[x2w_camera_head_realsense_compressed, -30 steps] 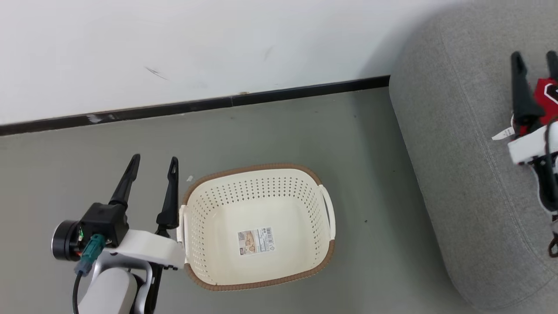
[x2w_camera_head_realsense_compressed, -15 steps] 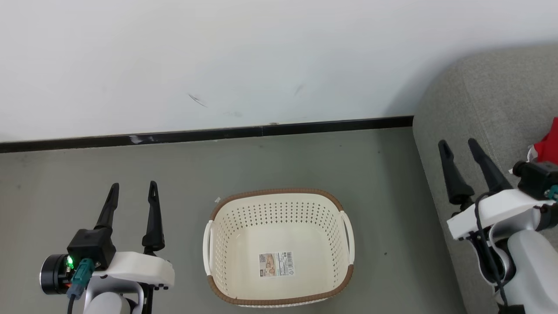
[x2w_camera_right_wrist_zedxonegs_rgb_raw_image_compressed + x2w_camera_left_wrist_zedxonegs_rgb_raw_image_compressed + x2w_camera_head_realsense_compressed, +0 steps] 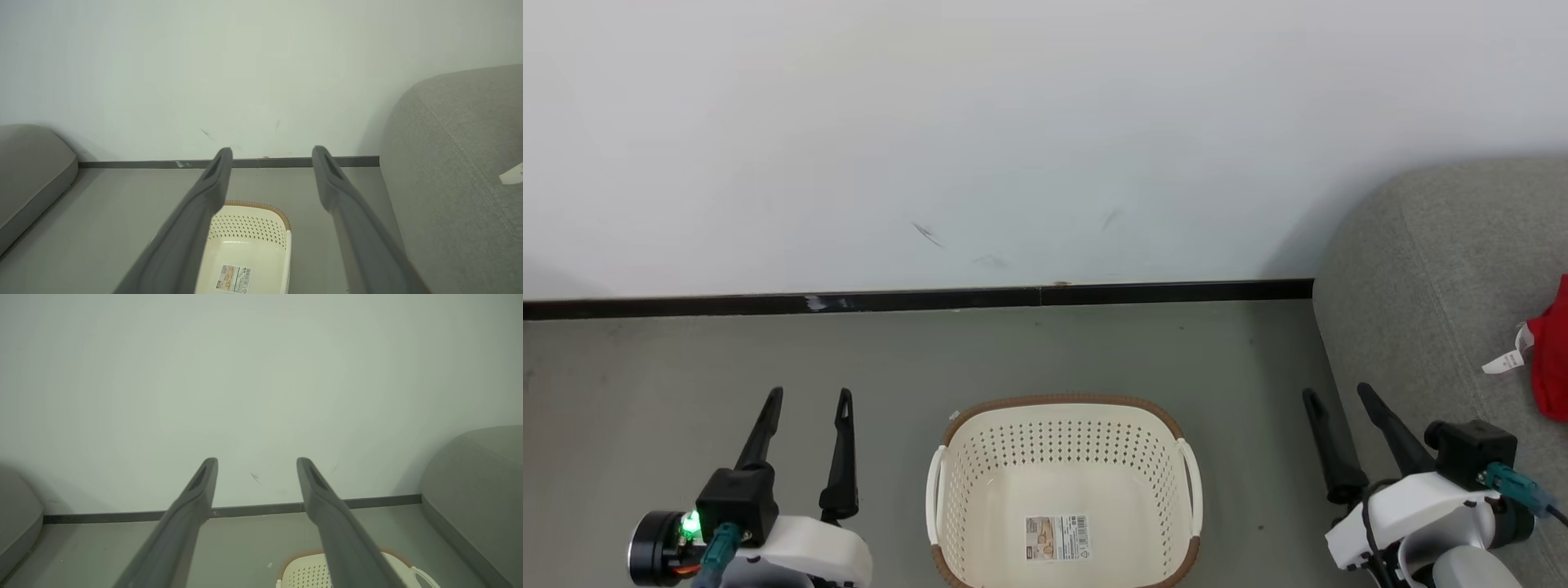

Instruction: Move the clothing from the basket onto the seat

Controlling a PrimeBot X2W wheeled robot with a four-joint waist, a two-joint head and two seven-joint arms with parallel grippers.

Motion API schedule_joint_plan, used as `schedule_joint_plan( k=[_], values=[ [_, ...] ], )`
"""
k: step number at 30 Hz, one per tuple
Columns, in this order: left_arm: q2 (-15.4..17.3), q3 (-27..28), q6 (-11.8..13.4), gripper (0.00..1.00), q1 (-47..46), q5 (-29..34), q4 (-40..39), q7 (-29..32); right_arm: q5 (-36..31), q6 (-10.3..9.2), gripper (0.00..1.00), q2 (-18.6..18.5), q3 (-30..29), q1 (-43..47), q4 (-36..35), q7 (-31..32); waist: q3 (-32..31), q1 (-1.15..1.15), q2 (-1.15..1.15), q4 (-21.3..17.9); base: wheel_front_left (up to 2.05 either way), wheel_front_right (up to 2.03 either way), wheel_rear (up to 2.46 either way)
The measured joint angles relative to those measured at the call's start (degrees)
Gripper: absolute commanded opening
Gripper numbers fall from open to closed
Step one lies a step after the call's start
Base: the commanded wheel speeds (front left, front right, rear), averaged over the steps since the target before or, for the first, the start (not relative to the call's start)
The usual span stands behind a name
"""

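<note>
Left fingers (image 3: pixel 841 457) and right fingers (image 3: pixel 1327 449), spread and holding nothing, flank the empty basket (image 3: pixel 1062 402). The clothing (image 3: pixel 1552 359) rests on the seat (image 3: pixel 1413 310) right of them, so the work seems done.

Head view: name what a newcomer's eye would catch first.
The cream basket on the floor at bottom centre draws the eye, its bottom bare but for a label sticker. Next comes the red clothing lying on the grey sofa at the right edge. The left gripper and the right gripper flank the basket, open and holding nothing.
</note>
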Motion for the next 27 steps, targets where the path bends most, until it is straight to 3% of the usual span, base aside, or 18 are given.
schedule_joint_plan(
  k=[8,27],
  values=[
    [0.1,-1.24,-0.3,1.0,2.23,1.01,2.11,0.0,-4.78,0.0,1.0,2.2,-2.99,4.66,-3.93,0.0,-2.34,0.0,0.0,-0.38,0.0,0.0,0.0],
    [0.27,-1.26,0.21,1.0,2.23,1.98,3.89,0.0,-8.28,0.0,1.0,3.59,-4.42,9.64,-8.6,0.0,-3.86,0.0,0.0,-2.89,0.0,0.0,0.0]
  ],
)
